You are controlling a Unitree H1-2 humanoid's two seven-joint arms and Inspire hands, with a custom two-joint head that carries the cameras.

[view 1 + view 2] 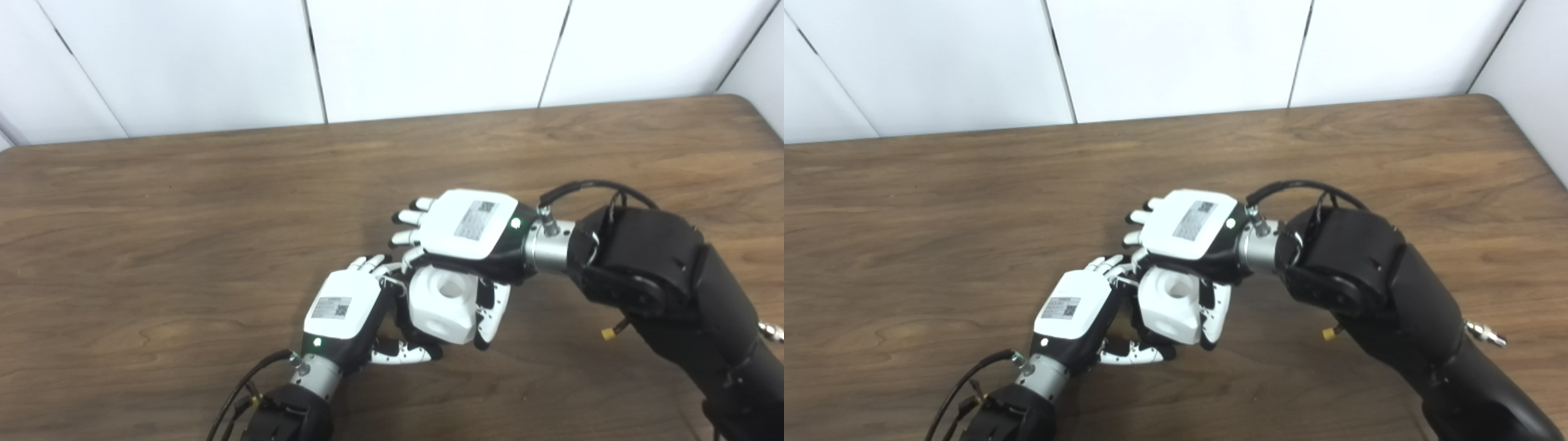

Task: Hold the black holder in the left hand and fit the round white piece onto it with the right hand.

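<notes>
Left eye view: both hands meet near the middle of the brown wood worktop [184,202], toward its near edge. White piece [444,304] sits between them, a chunky white block with bevelled corners and a round recess on its upper face, raised off the worktop surface or just above it, cannot tell which. Left hand [343,312] comes in from bottom left, back of hand up, QR label visible; its fingers [367,263] curl toward the left side of the white piece, thumb [407,354] reaching under it. Dark parts show between left palm and white piece, likely the black holder [401,306], but mostly hidden; left hand looks part open around it, and whether it truly grips it cannot be confirmed. Right hand [468,236] comes from the right, palm down over the top rear of the white piece, fingers [411,217] pointing left and curled down, thumb [493,306] pressed on the piece's right side. Right hand is grasping the white piece. Whether the piece is seated on the holder cannot be told. Right forearm [661,275] is black with a cable loop at the wrist. White panel wall [429,55] behind the worktop.
</notes>
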